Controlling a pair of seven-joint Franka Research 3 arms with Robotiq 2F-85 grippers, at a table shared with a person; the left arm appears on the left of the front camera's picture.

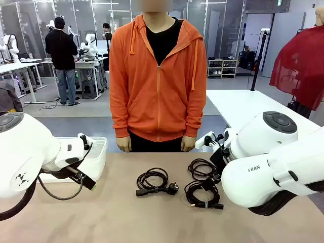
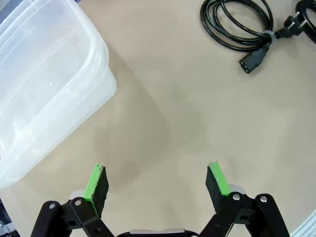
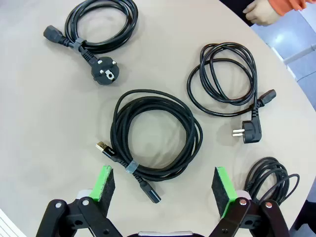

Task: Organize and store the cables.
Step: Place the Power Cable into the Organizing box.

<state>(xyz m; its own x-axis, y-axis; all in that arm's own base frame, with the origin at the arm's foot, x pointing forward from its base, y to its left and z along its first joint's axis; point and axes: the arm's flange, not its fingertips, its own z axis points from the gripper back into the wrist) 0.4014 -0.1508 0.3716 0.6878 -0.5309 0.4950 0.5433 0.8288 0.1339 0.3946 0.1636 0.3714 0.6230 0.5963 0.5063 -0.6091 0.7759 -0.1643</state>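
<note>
Cables (image 3: 193, 138): four black coiled bundles lying flat mid-table (image 1: 116, 217), apart from the clear plastic tub (image 2: 44, 84). The largest coil's tied plug ends run diagonally, below the spread right claw (image 3: 165, 185). Left claw (image 2: 158, 180) is spread over bare table beside the tub.

We hold our left end effector (image 2: 157, 172) and right end effector (image 3: 163, 174) above the tabletop (image 2: 173, 103), jaws spread wide, fingers pointing down.

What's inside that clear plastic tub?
Nothing visible: the clear plastic tub shows only its bare bottom through the walls. One end runs past the picture's edge, so that part is unseen.
</note>
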